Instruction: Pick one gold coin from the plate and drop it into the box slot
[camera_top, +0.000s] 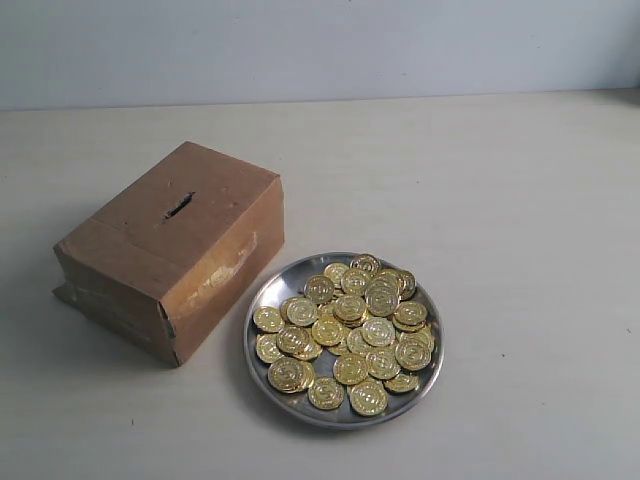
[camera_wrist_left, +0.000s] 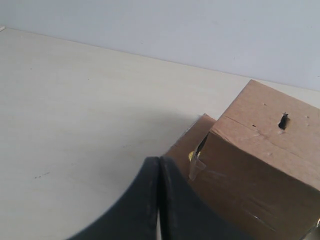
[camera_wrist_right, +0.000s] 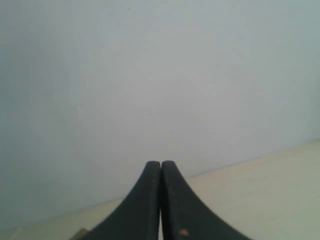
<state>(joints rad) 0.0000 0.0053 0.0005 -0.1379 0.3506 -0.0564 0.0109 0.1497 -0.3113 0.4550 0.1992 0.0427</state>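
The silver plate (camera_top: 262, 296) lies at the table's front middle, heaped with several gold coins (camera_top: 352, 328). Just left of it stands the brown cardboard box (camera_top: 170, 250), its dark slot (camera_top: 178, 206) in the top face. Neither arm shows in the exterior view. In the left wrist view my left gripper (camera_wrist_left: 159, 160) is shut with nothing between its fingers, a short way from the box (camera_wrist_left: 255, 160), whose slot (camera_wrist_left: 283, 120) faces up. A gold speck (camera_wrist_left: 191, 156) peeks from a gap at the box's taped corner. My right gripper (camera_wrist_right: 160, 164) is shut and empty, facing the wall.
The pale table (camera_top: 500, 200) stretches bare to the right of the plate and behind the box. A light wall (camera_top: 320, 45) closes off the far edge.
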